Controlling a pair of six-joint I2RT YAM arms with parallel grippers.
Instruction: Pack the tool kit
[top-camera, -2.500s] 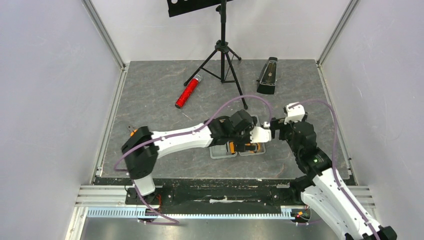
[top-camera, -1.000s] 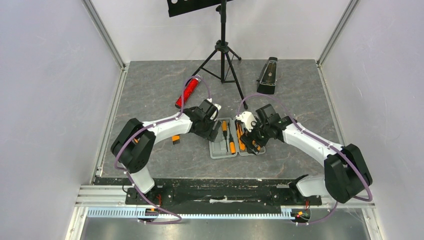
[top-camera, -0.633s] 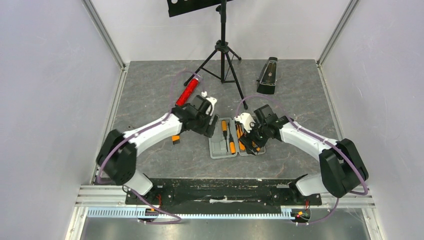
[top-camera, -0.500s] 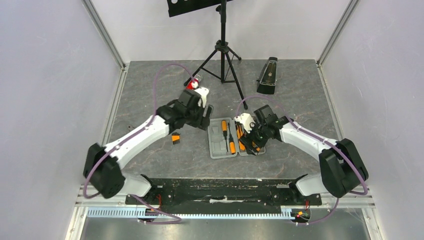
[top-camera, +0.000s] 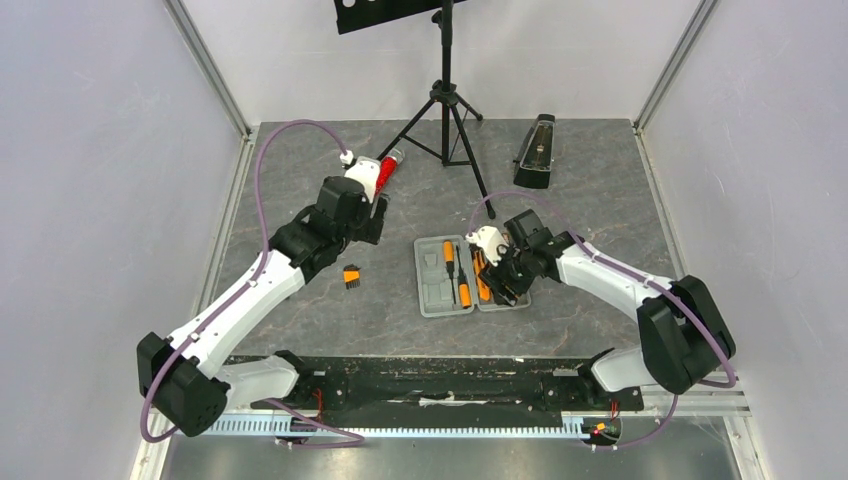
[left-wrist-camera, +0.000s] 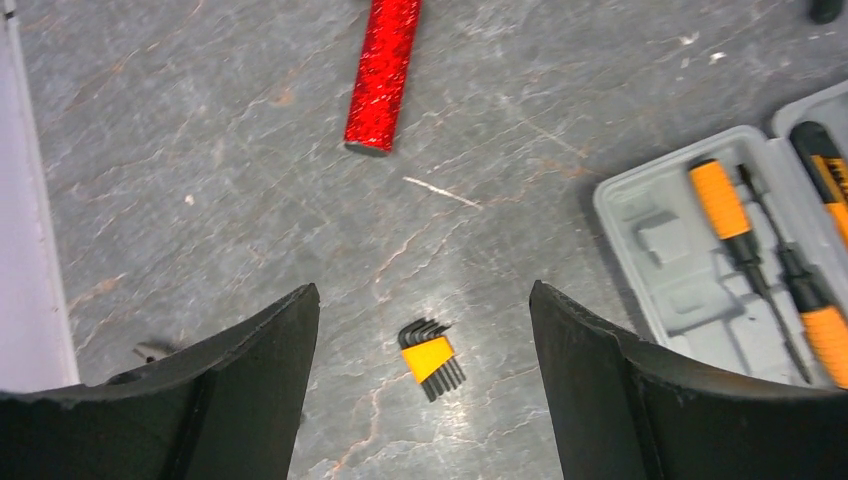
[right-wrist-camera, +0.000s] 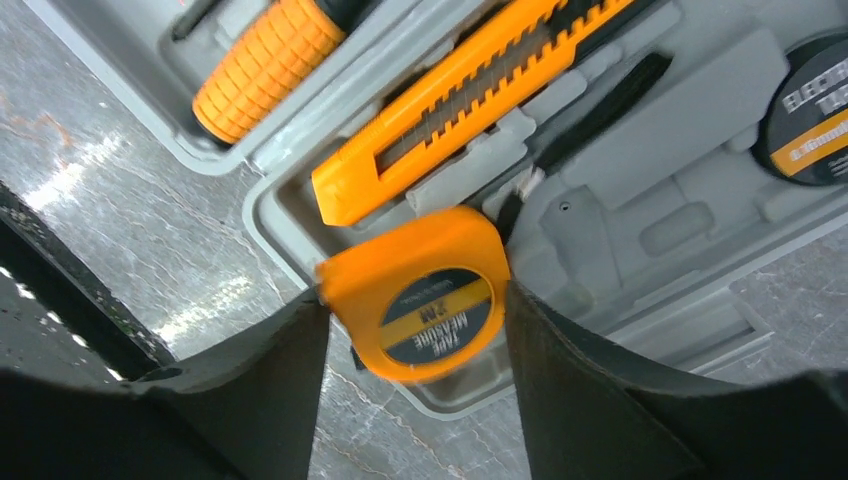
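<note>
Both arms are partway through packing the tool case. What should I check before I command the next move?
1. Case open and lying flat: ok.
2. Right hand shut on the tape measure: not yet, still closing around it.
3. Tape measure seated in a recess: not ok, over the case's corner.
4. Left hand open and empty: ok.
5. Hex keys centred under the left hand: ok, lying on the table outside the case.
6. Red tube apart from the hex keys: ok.
</note>
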